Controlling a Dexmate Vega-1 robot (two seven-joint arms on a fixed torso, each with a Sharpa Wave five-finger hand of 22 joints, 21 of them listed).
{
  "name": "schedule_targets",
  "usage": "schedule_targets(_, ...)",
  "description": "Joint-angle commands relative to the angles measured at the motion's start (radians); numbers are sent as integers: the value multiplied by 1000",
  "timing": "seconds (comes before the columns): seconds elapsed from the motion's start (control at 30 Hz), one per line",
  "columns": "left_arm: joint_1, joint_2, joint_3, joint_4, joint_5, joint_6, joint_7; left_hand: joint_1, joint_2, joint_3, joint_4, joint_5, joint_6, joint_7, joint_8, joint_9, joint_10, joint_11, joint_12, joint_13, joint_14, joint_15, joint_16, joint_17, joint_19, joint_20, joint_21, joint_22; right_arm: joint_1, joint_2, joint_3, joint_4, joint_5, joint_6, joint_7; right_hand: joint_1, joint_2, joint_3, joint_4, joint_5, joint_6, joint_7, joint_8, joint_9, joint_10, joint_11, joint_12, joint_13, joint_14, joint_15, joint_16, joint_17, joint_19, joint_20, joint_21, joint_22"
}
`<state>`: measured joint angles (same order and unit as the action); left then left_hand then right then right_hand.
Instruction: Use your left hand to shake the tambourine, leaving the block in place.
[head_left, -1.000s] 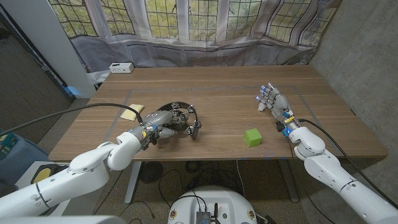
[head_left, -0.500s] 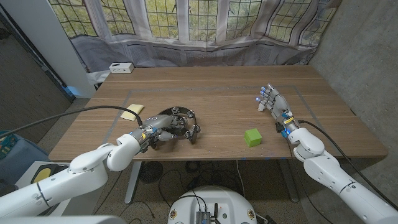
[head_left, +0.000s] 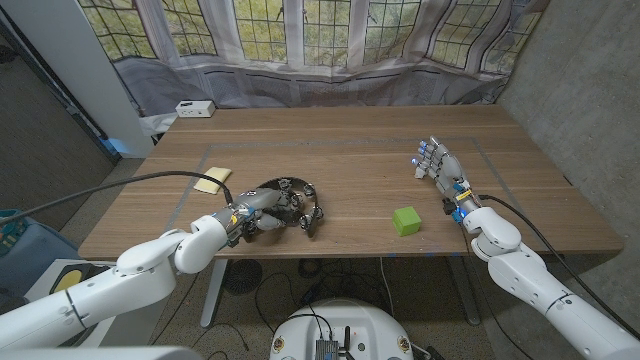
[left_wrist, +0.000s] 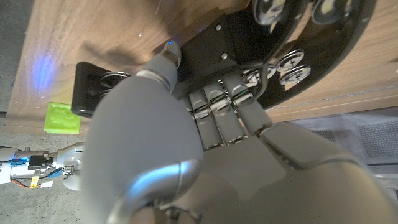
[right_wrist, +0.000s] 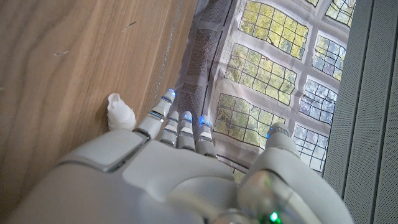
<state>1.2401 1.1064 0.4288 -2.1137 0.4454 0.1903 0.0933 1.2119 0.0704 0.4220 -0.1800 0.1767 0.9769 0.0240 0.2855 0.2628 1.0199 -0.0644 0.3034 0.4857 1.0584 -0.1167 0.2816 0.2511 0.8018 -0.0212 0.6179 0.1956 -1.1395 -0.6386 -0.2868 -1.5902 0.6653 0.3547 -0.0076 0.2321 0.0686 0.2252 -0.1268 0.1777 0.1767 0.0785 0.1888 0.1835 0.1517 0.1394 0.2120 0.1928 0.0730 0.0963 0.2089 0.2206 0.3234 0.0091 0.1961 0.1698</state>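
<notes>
My left hand (head_left: 262, 212) grips the black tambourine (head_left: 290, 202) at its rim, fingers (left_wrist: 219, 115) curled round the frame — jingles showing past them. It sits near the table's (head_left: 370, 145) front edge, left of centre. The green block (head_left: 405, 220) sits well apart to the right, on the wood. My right hand (head_left: 440, 166) holds nothing, fingers apart, beyond the block. A yellow sticky note (head_left: 211, 179) lies to the left of the tambourine — a white box (head_left: 194, 109) at the far left corner.

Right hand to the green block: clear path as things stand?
Probably yes. The small green block sits alone on bare wooden table, beside the open right hand and nearer the front edge, nothing between them. The left hand and black tambourine are well off to the side.
</notes>
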Motion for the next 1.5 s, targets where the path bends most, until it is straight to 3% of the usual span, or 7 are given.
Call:
schedule_targets(0.03, -9, 3, 19, 6, 7, 7, -13, 28, 58, 21, 9, 8, 24, 29, -2, 2, 18, -21, -6, 93, 43, -55, 1, 31, -11, 6, 7, -1, -3, -3, 2, -3, -3, 1, -2, 12, 3, 4, -4, 2, 1, 4, 1, 3, 10, 0, 0, 2, 5, -1, -2, 5, 4, 3, 0, 3)
schedule_targets(0.2, -12, 12, 16, 3, 4, 10, -18, 46, 60, 24, 4, 10, -4, 23, -17, 1, -9, -13, -27, 83, 7, -44, -13, 27, -32, 11, 6, -1, 1, -1, 1, -3, -2, 0, -1, 12, 2, 4, -4, 2, 1, 5, 1, 3, 10, 0, 0, 2, 5, 0, -2, 5, 4, 3, 0, 3)
schedule_targets(0.4, -28, 22, 23, 2, 10, 13, -48, 10, 49, 13, 27, 12, -54, 15, -45, -2, -65, -5, -67, 63, -58, -19, -52, 0, -81, 19, -4, -4, 3, 0, -1, -2, -4, 0, -1, 14, 5, 5, -4, 2, 2, 4, 1, 3, 10, 0, 0, 2, 6, -1, -2, 5, 5, 3, 0, 3)
schedule_targets(0.67, -50, 32, 41, -4, 45, 33, -83, -53, 20, -27, 39, 12, -161, -2, -92, -12, -191, 8, -120, 26, -239, 26, -93, -12, -218, 50, -53, -11, -2, 4, 0, -3, -4, 2, -9, 20, 8, 9, -6, 3, 2, 3, 1, 3, 10, 0, 0, 2, 7, -2, -2, 4, 5, 2, 0, 3)
schedule_targets(1.17, -52, 55, 45, -18, 57, 44, -118, -99, -3, -72, 44, 13, -247, -4, -108, -22, -287, 8, -126, 4, -360, 60, -95, -14, -296, 70, -90, -14, 11, 10, -11, -2, -15, 3, -7, 30, 16, 14, -10, 3, 2, 2, 1, 3, 10, -3, 0, 2, 7, -3, -2, 3, 5, 2, 0, 3)
schedule_targets(1.33, -42, 64, 39, -28, 67, 58, -111, -124, -13, -97, 45, 15, -341, -4, -114, -31, -393, 23, -133, -13, -458, 80, -102, -21, -330, 85, -111, -14, 11, 12, -12, -6, -15, 0, -12, 31, 16, 14, -10, 2, 2, 1, 1, 3, 11, -3, 0, 2, 8, -3, -2, 3, 6, 1, 0, 3)
schedule_targets(1.5, -31, 75, 31, -37, 79, 60, -96, -159, -26, -129, 50, 14, -411, -32, -111, -40, -497, 33, -130, -33, -566, 100, -104, -32, -386, 120, -144, -14, 10, 11, -13, -5, -17, 2, -9, 31, 16, 14, -10, 2, 3, 0, 2, 3, 12, -2, 0, 2, 9, -2, -1, 3, 8, 1, 1, 3)
